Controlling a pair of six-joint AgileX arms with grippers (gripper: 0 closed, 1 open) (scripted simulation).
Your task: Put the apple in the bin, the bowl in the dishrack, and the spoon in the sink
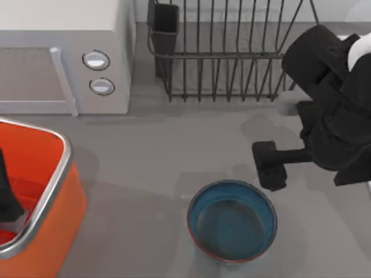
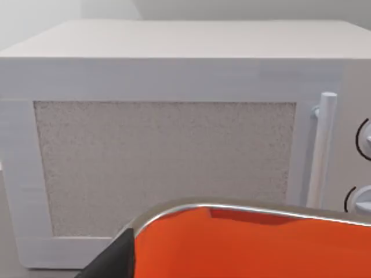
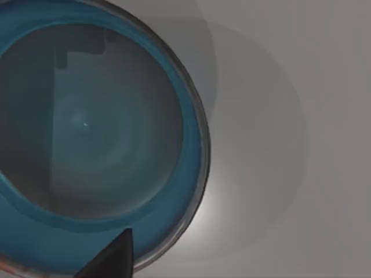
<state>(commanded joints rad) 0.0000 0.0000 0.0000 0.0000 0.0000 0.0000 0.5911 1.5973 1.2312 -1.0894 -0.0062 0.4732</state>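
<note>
The blue-teal bowl (image 1: 232,223) stands upright with nothing in it near the table's front, right of centre. My right gripper (image 1: 271,168) hovers just behind the bowl's far right rim. In the right wrist view the bowl (image 3: 87,127) lies directly below, with a dark fingertip (image 3: 113,260) over its rim. The orange bin (image 1: 58,156) with its silver rim sits at the front left. My left gripper (image 1: 8,200) hangs inside the bin at the top view's left edge. The dishrack (image 1: 232,58) stands at the back. The spoon is out of view.
A white microwave (image 1: 64,58) with two round knobs stands at the back left, behind the bin. The left wrist view faces the microwave (image 2: 174,145) door across the bin (image 2: 261,243) rim. Bare grey tabletop lies between bin, bowl and dishrack.
</note>
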